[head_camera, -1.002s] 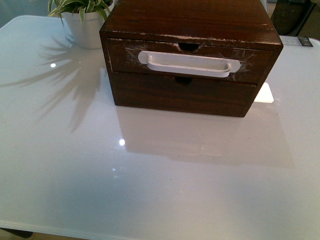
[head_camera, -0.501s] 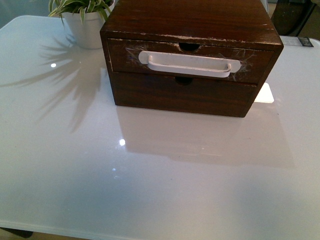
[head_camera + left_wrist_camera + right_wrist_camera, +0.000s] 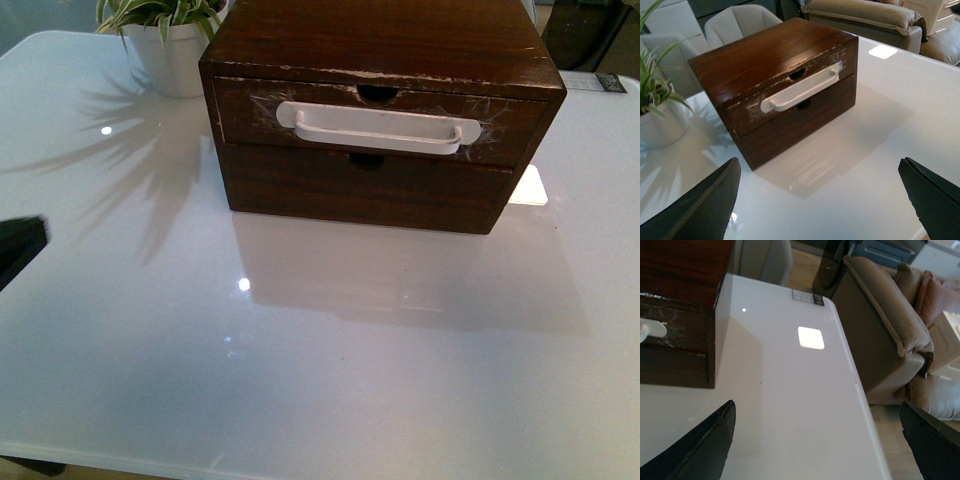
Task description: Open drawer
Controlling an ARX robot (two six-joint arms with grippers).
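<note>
Hovering above worktop (image 3: 300, 360): left gripper (image 3: 819, 167) spread wide, nothing held; its dark edge shows at left border of front view. Right gripper (image 3: 817, 410) spread wide too, empty, over worktop right of box (image 3: 380, 40). Both well apart from drawer (image 3: 250, 112). Drawer closed, flush in box, upper of two fronts, white handle (image 3: 375, 128) across it, half-round notch in top edge. Box at far centre of worktop. Plant pot (image 3: 170, 60) far left, just beside box.
</note>
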